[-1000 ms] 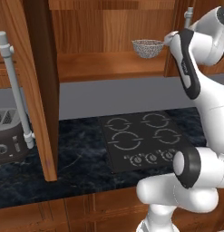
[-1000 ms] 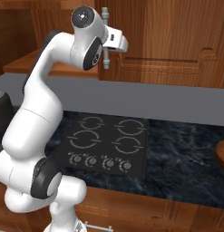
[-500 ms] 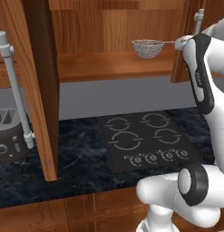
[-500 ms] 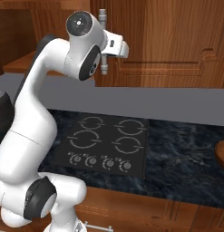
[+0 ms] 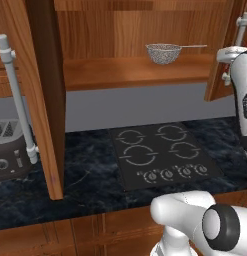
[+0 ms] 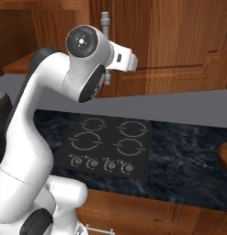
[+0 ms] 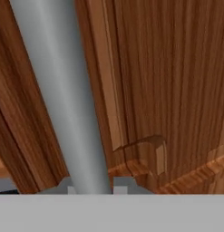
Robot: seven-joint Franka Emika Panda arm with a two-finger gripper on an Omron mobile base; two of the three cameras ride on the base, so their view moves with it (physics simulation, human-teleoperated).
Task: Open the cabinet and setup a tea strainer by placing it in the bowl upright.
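Note:
The cabinet stands with both doors swung out. On its wooden shelf sits the tea strainer, upright, its thin handle pointing right. At the right, my gripper is shut on the grey bar handle of the right door; the bar runs up between my fingertips. My white hand is right of the strainer and apart from it. From the right, the same handle rises behind my wrist. A brown rounded thing, cut off at the counter's right edge, could be the bowl; I cannot tell.
The left door juts toward me with its bar handle. A toaster stands on the dark counter at the left. A black four-burner cooktop lies under the shelf. Raised-panel wooden fronts fill the right wall.
My hand has moved right with the right door's handle, swinging that door wider. The strainer and its handle now show fully; the strainer itself has not moved.

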